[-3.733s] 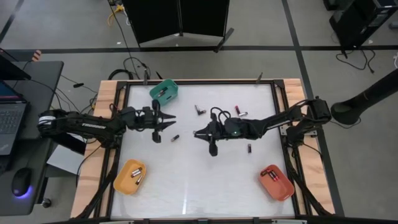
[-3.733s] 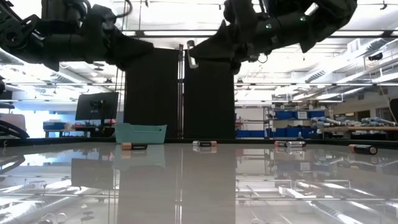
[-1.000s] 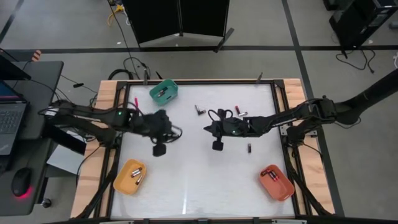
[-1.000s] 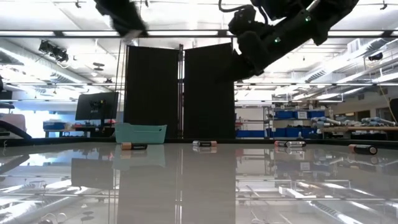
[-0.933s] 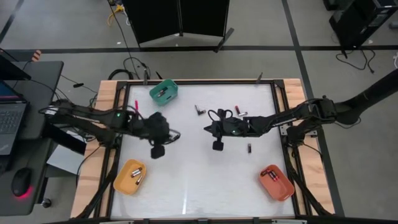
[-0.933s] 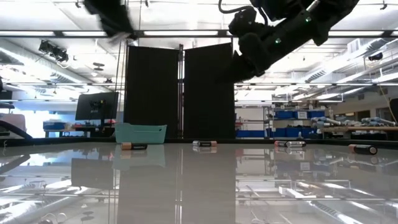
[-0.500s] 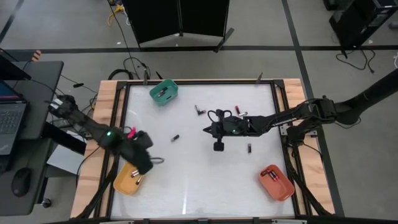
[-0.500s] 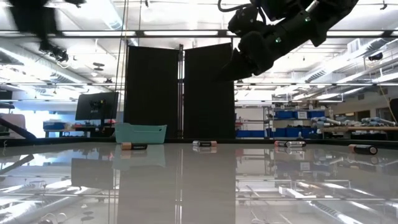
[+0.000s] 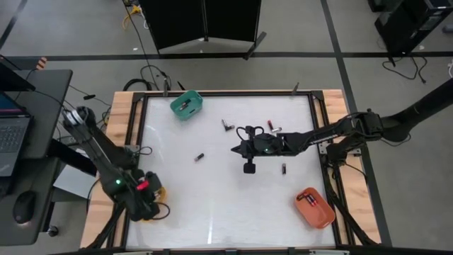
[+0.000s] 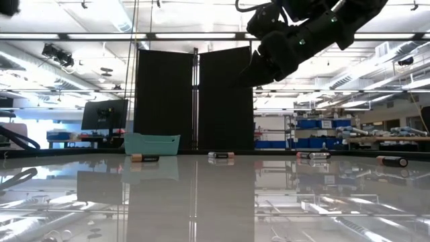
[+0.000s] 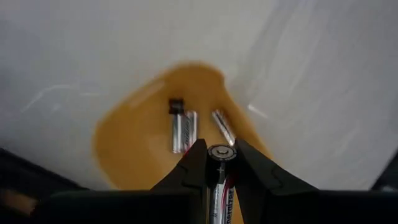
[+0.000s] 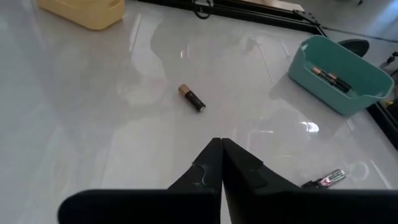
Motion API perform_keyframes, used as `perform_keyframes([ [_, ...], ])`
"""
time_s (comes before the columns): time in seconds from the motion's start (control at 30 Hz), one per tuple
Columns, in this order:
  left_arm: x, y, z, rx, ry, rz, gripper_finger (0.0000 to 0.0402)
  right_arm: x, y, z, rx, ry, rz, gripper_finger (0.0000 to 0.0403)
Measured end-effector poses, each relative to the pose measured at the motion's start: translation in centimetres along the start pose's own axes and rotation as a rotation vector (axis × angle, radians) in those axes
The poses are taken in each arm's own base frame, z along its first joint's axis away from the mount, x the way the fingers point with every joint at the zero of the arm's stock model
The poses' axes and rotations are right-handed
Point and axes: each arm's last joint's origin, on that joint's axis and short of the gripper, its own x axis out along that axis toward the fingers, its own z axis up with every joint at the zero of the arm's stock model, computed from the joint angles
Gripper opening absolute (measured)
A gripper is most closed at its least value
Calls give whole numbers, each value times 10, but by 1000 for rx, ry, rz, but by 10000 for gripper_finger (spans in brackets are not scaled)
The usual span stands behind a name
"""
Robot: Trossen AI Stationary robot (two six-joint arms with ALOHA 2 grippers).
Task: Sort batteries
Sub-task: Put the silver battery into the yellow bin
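Note:
My left gripper (image 11: 219, 149) hangs over the orange bin (image 11: 143, 124) at the table's near left and is shut on a silvery battery (image 11: 219, 180). Three batteries (image 11: 184, 132) (image 11: 222, 126) lie on the bin's floor. In the high view the left arm covers most of that bin (image 9: 158, 191). My right gripper (image 12: 221, 143) is shut and holds nothing; it hovers above the middle of the table (image 9: 236, 149). A dark battery (image 12: 192, 98) (image 9: 200, 156) lies on its side on the table ahead of it. My left gripper pinches the battery's body between its two fingers, and the battery lies across them. Its round end cap (image 11: 219, 152) shows between the fingertips and faces the wrist camera. The fingers point steeply down from above. The battery is clear of the bin.
A green bin (image 9: 187, 105) with batteries stands at the far left and a red bin (image 9: 314, 207) with batteries at the near right. Loose batteries lie at the far middle (image 9: 227, 125) (image 9: 272, 127) and right of centre (image 9: 284, 168).
My left gripper has swung from left of the table's middle toward the near left corner, gone down and rolled at the wrist, and now hangs over the orange bin. My right arm has drawn back a little and dipped.

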Motion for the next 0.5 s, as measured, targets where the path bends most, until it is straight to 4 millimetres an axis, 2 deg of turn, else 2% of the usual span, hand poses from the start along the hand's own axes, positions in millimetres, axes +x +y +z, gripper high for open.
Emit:
perform_keyframes([
  [0.2,35,-2,-16,33,31,-59,55,0,0,1,1,-6,2,11],
  [0.33,50,2,-20,32,60,-68,55,0,0,1,1,-6,2,18],
  [0.5,61,9,-23,33,70,-68,55,0,0,1,2,-6,1,7],
])
